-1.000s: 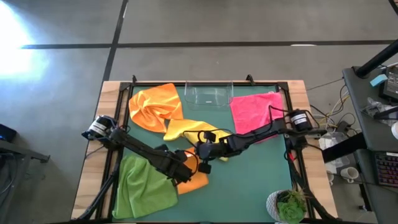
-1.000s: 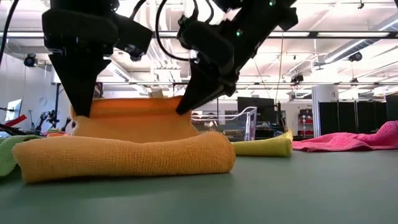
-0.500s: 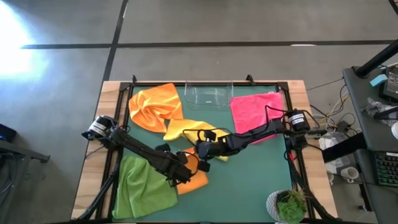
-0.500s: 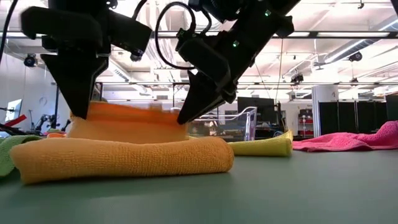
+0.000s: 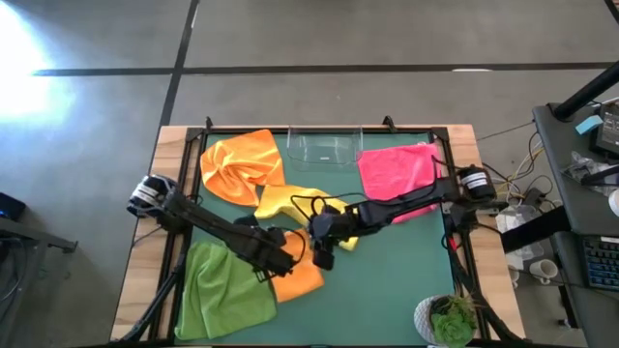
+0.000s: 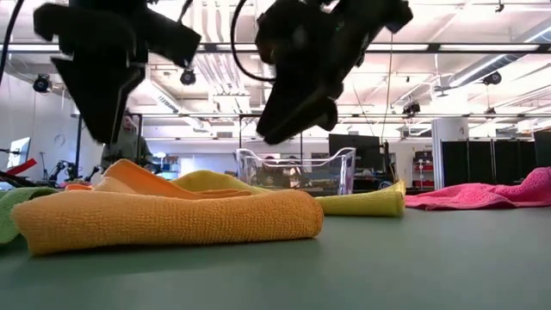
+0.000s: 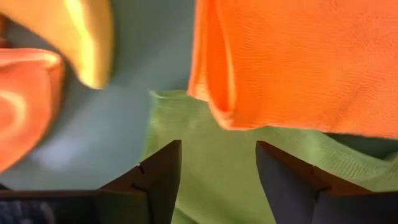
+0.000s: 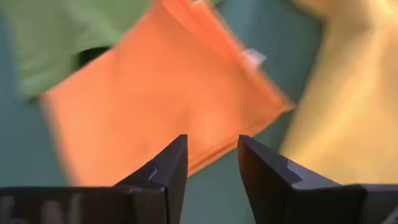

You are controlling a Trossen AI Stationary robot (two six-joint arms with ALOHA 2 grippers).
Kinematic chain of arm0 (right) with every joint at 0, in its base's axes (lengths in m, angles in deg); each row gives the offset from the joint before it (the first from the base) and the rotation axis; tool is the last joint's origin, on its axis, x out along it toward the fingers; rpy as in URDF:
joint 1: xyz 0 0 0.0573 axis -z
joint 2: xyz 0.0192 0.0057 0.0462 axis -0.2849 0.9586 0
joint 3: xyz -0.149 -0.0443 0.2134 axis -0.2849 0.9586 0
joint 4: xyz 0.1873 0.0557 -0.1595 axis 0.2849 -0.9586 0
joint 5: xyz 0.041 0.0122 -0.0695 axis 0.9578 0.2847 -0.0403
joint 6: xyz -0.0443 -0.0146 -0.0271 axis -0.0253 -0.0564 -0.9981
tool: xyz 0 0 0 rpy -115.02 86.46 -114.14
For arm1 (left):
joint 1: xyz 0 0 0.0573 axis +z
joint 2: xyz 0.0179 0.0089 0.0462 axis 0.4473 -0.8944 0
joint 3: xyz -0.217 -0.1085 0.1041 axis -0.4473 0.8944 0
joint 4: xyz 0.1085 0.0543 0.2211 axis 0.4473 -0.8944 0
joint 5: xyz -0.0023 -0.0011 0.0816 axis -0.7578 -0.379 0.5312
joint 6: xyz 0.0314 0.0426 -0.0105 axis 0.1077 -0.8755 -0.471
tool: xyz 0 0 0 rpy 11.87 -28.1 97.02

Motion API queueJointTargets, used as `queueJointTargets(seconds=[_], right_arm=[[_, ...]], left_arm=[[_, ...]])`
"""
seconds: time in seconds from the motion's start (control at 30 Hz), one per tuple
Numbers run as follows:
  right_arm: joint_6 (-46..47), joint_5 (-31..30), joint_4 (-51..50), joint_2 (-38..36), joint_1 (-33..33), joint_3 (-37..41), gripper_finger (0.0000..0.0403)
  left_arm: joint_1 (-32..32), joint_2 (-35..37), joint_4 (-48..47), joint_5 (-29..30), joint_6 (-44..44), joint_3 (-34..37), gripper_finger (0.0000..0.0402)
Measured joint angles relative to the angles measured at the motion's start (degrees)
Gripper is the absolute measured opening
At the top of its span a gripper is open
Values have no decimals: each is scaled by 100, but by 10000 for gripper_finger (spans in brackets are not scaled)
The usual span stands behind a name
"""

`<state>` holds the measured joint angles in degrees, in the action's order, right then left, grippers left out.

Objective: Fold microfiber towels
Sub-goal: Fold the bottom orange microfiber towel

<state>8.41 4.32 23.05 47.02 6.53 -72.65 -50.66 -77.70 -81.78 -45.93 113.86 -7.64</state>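
Observation:
A folded orange towel (image 5: 302,277) (image 6: 172,220) lies on the green mat, near the table's front. Its left edge overlaps the lime green towel (image 5: 224,290). My left gripper (image 5: 276,259) (image 7: 217,168) hangs open above the orange towel's (image 7: 298,62) left part, touching nothing. My right gripper (image 5: 324,253) (image 8: 212,162) hangs open above the orange towel's (image 8: 155,106) right part, also free. A crumpled orange towel (image 5: 242,162), a yellow towel (image 5: 288,200) and a flat hot pink towel (image 5: 398,169) lie farther back.
A clear plastic bin (image 5: 324,147) stands at the table's far edge, in the middle. A potted plant (image 5: 447,322) sits at the near right corner. Bare green mat (image 5: 387,280) lies right of the folded orange towel.
Both grippers have opened, let go of the orange towel's upper layer and risen a little. The raised edge they held has dropped onto the lower layer, so the towel now lies folded flat.

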Motion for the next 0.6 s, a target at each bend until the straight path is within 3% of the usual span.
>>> queueJointTargets(seconds=[0.13,0.33,0.47,0.6], right_arm=[[299,640,64,-140,-243,-1,125],[503,697,300,146,-636,-2,106],[893,736,662,426,-704,-2,89],[1192,727,842,626,-736,-1,62]], left_arm=[[-72,530,-113,473,5,12,192],[-132,1329,16,1376,16,274,192],[-143,1810,670,1865,11,840,192],[-150,2229,1529,1925,-15,1528,192]])
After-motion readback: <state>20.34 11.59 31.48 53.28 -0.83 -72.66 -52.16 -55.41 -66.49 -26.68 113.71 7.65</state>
